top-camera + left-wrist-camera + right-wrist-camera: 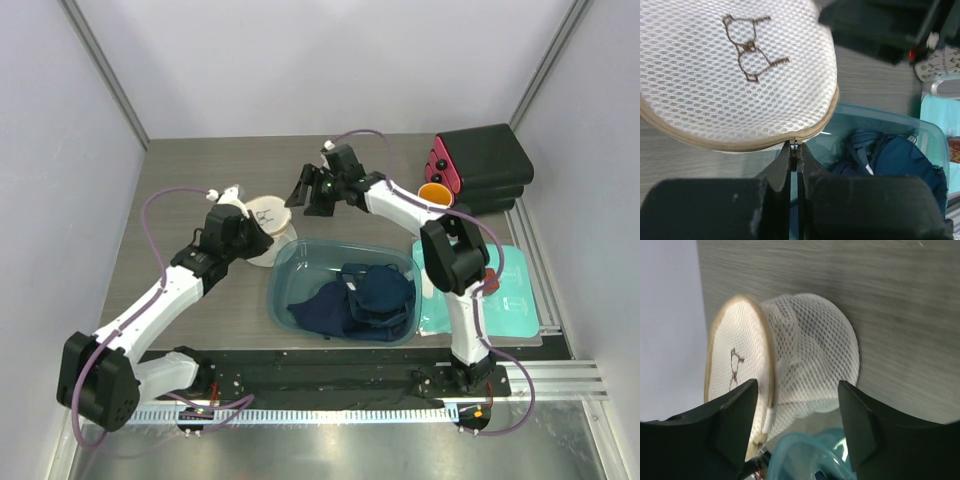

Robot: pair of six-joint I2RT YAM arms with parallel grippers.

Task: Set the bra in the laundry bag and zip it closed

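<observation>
The teal tub point(330, 244) shows me only navy clothes point(365, 300). The laundry bag point(268, 222) stands on edge just beside its far left corner, bulged out, though I can't make out the bra through the mesh or anywhere else. The zip point(715, 143) looks shut along the stretch I can see, so I judge the zipping nearly finished, with my right gripper point(796, 392) wide open and empty, facing the bag, and my left gripper point(794, 152) pinched tight on the zip pull point(795, 143).
</observation>
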